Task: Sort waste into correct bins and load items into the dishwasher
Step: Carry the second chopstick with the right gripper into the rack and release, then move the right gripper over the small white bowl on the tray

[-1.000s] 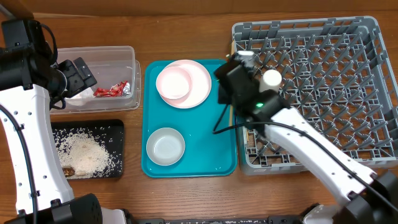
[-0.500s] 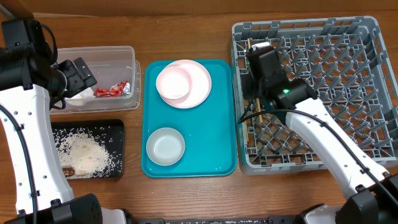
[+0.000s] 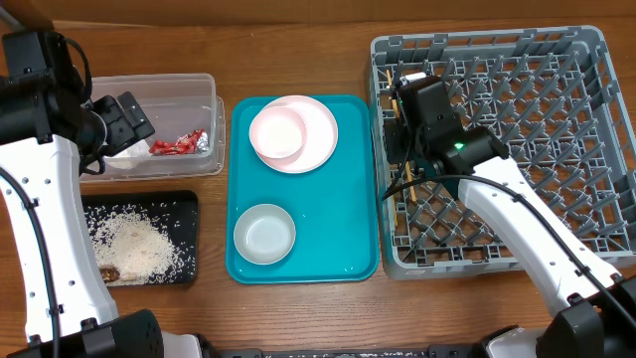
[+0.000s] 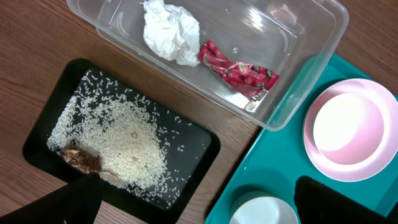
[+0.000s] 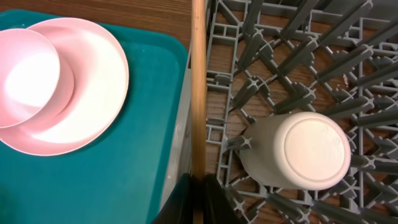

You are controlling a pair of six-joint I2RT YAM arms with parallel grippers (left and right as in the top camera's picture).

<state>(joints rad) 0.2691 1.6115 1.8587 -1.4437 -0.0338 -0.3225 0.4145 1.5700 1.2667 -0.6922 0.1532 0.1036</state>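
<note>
My right gripper (image 5: 199, 194) is shut on wooden chopsticks (image 5: 198, 87) that lie along the left edge of the grey dish rack (image 3: 556, 129); in the overhead view this gripper (image 3: 395, 149) is over that edge. A small white cup (image 5: 305, 149) sits upside down on the rack pegs just right of the chopsticks. My left gripper (image 4: 199, 208) is open and empty, above the clear tub (image 3: 199, 85), which holds the white tissue (image 4: 169, 32) and the red wrapper (image 4: 239, 70). The black tray (image 3: 189, 204) holds rice grains (image 4: 124, 149) and brown scraps (image 4: 81, 158).
The teal tray (image 3: 348, 229) lies between the bins and the rack. On it are a pink plate (image 3: 320, 139) with a pink bowl (image 3: 278, 132) on top and a white bowl (image 3: 264, 234) nearer the front. The right arm crosses the rack's front right.
My right gripper moved from the teal tray's right edge to the rack's left edge with the chopsticks, and now covers the cup in the overhead view. The left arm has not moved.
</note>
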